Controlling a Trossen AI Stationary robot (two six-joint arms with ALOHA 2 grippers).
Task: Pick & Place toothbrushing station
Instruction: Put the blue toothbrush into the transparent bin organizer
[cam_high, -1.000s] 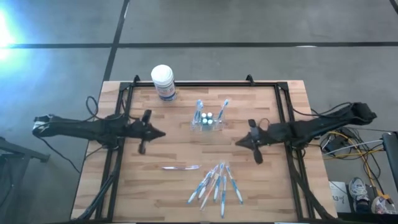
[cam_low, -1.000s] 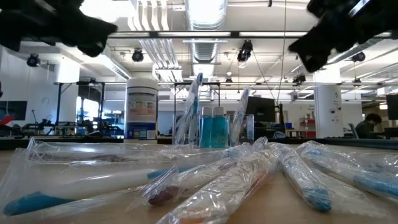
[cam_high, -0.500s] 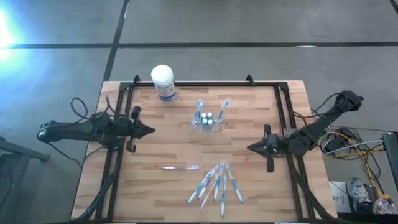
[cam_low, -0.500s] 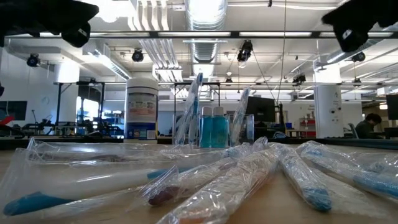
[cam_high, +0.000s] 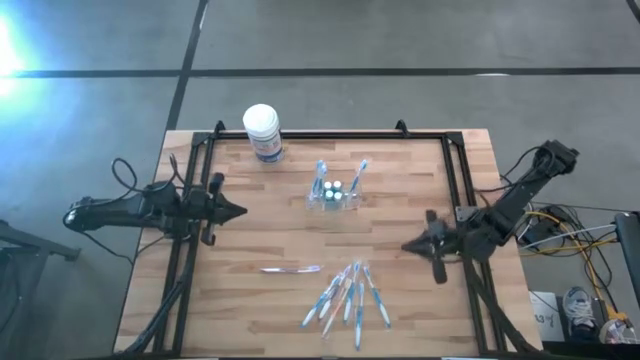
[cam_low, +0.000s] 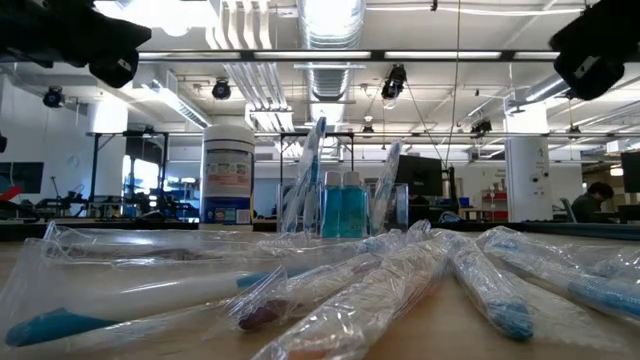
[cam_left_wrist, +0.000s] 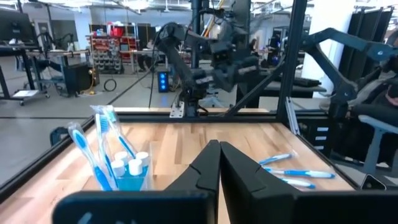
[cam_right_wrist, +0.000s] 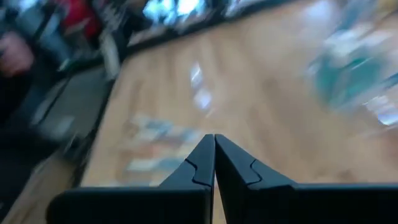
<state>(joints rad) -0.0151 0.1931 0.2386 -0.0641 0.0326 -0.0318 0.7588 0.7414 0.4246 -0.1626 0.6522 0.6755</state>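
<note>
The left gripper (cam_high: 236, 211) sits at the left edge of the table in the high view, about mid-height of the frame, its fingers (cam_left_wrist: 208, 163) pressed together with nothing between them. The right gripper (cam_high: 410, 246) is at the right side of the table, slightly lower in the frame, likewise clenched on nothing, as its fingers (cam_right_wrist: 205, 155) meet at the tips in the right wrist view. Both grippers are well apart from the toothbrushing station (cam_high: 334, 195), which stands a little above the centre of the high view, between the two arms, holding upright toothbrushes and small bottles of blue liquid. Toward the upper left of the table, near the back rail, stands a white tub (cam_high: 262, 131) with a blue label. Below the station, a single wrapped toothbrush (cam_high: 291, 268) lies flat left of centre, and a fanned cluster of wrapped toothbrushes (cam_high: 350, 296) lies at the lower centre. In the low view these wrapped brushes fill the foreground, with the station and tub behind them
</note>
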